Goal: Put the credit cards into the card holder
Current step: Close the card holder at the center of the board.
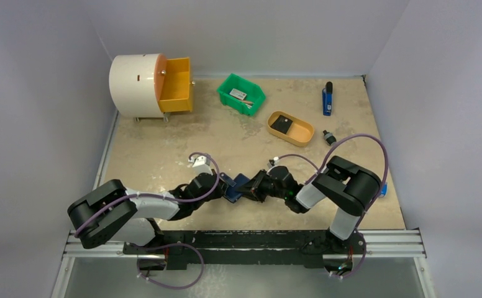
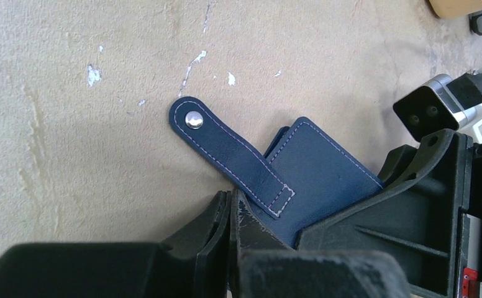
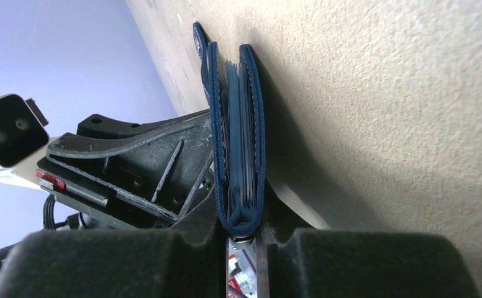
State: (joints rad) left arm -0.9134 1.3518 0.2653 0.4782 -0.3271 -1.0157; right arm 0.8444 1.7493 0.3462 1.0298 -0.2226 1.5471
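Card holder (image 2: 316, 174) was at front centre of table (image 1: 164, 155), between both arms. Left gripper (image 2: 231, 208) was pinched on one edge; right gripper (image 3: 241, 223) was clamped on the folded spine. Snap tab (image 2: 226, 146) was unfastened.

Both arms lie low over the table and reach inward, so the wrists meet nose to nose in front of the bases. The left arm (image 1: 145, 208) stretches rightward, its gripper (image 2: 230, 202) pinched tight on the holder's (image 2: 325, 174) edge. The right arm (image 1: 344, 186) folds sharply at the elbow, its gripper (image 3: 241, 233) clasping the holder's folded spine.
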